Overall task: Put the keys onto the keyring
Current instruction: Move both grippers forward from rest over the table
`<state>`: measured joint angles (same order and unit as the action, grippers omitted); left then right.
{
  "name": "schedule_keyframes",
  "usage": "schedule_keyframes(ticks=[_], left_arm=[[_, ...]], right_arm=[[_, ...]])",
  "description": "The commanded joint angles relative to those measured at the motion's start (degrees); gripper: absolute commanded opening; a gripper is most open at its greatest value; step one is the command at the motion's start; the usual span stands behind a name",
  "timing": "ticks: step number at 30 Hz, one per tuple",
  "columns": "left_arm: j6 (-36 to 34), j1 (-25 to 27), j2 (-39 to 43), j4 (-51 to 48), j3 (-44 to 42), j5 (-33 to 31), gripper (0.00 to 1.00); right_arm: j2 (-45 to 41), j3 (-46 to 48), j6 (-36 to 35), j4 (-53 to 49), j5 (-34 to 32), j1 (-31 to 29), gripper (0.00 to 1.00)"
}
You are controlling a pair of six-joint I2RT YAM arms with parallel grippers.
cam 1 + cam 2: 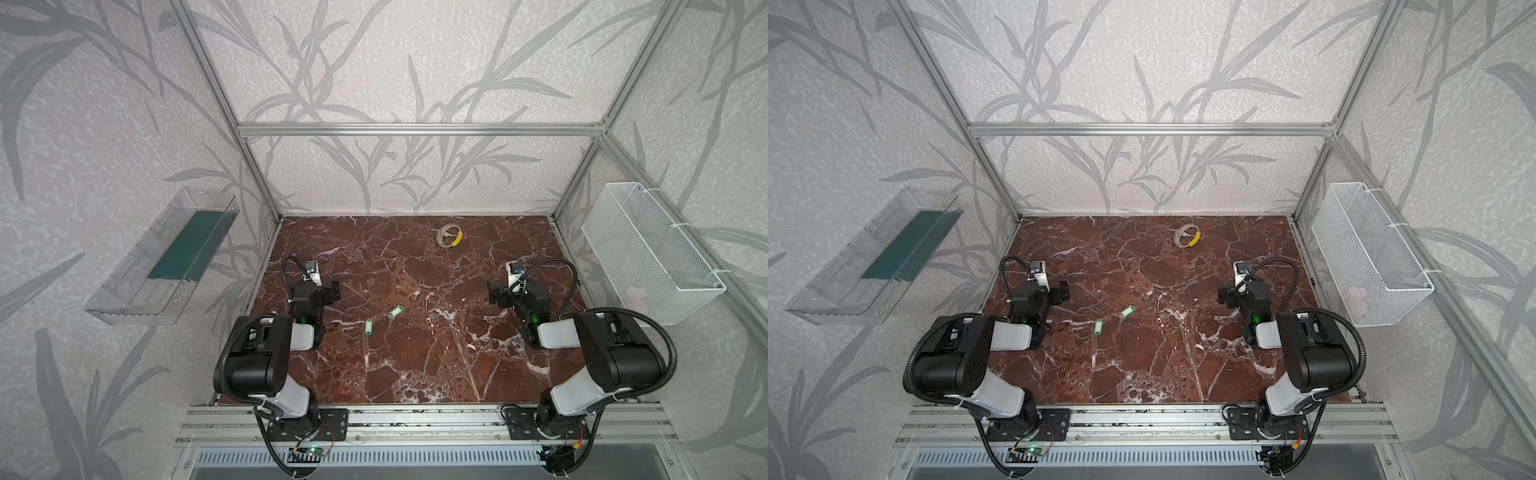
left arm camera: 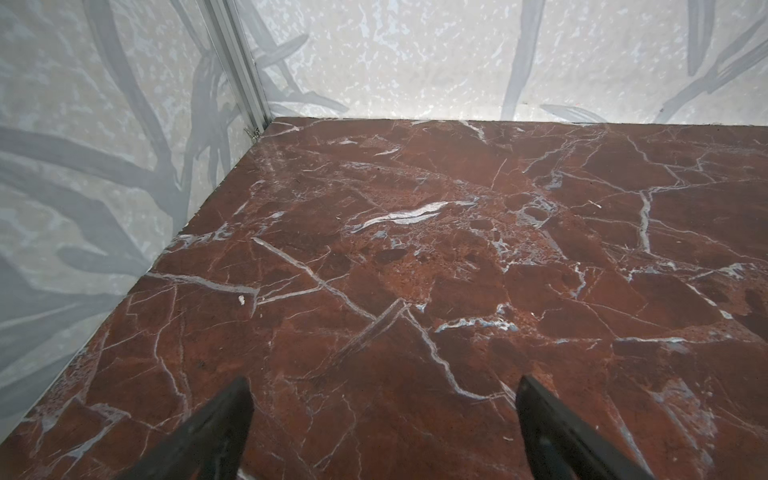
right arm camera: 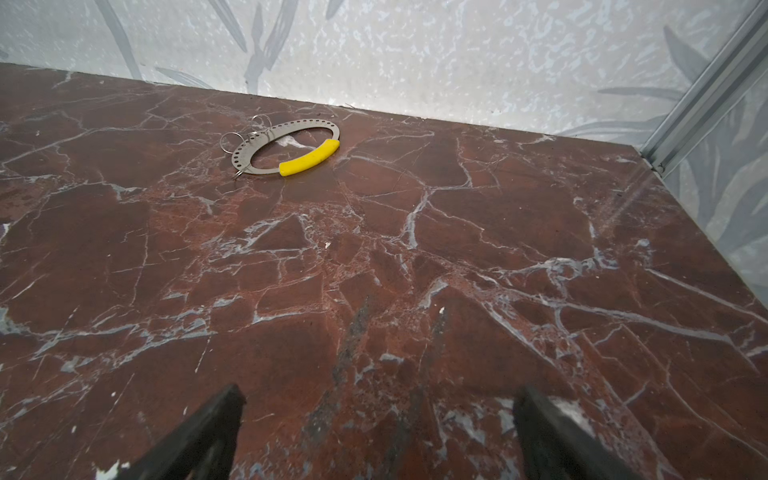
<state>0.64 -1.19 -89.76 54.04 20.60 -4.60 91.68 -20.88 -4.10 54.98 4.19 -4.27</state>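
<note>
Nothing done yet, as I read it. Both keys lie loose on the table (image 1: 415, 365), flat, green tags up: the left key (image 1: 368, 326) and the right key (image 1: 396, 311) sit near each other but not touching, in the middle between my two arms. The keyring (image 1: 449, 237) lies flat well apart from them, near the back wall, with its yellow sleeve (image 3: 309, 157) on the side facing the right arm. In the right wrist view I see a few small wire rings (image 3: 228, 139) hanging off its far edge. No key is on it.

The left gripper (image 1: 333, 291) has its fingers spread wide and holds nothing; the left wrist view shows only bare marble between them (image 2: 384, 380). The right gripper (image 1: 494, 296) is the same, fingers released and empty, with the keyring ahead of it in the right wrist view (image 3: 378, 388).

Left to do, by my guess: pick up a key, get hold of the keyring, thread it on, then repeat. That is the whole job.

Containers: the clear tray (image 1: 124, 309) on the left wall holds a dark green flat piece (image 1: 191, 245). The white wire basket (image 1: 681, 286) on the right wall has something pale (image 1: 636, 295) at the bottom; I can't tell what.
</note>
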Motion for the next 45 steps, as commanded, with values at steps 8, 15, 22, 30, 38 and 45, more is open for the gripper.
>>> schedule_keyframes(ticks=[8,15,22,30,38,45], left_arm=[[0.1,0.2,0.0,1.2,0.5,-0.6,0.99],[0.5,0.2,0.0,0.4,0.9,-1.7,1.00],[0.5,0.1,0.0,0.3,0.9,-1.7,0.99],[0.6,0.1,-0.1,0.1,1.0,-1.6,0.99],[1.7,0.2,7.4,-11.0,4.0,-5.3,0.99],[7.7,0.7,22.5,-40.1,13.9,0.8,0.94]], right_arm=[[-0.8,-0.7,0.1,0.8,0.6,0.3,0.99],[-0.9,-0.7,0.2,0.8,0.6,0.4,0.99],[-0.8,-0.7,0.3,0.9,0.8,0.6,0.99],[-0.8,-0.8,0.3,0.9,0.8,0.6,0.99],[-9.2,1.1,1.3,-2.5,-2.3,0.6,0.97],[-31.3,-7.2,3.1,-33.8,-1.3,-0.9,0.90]])
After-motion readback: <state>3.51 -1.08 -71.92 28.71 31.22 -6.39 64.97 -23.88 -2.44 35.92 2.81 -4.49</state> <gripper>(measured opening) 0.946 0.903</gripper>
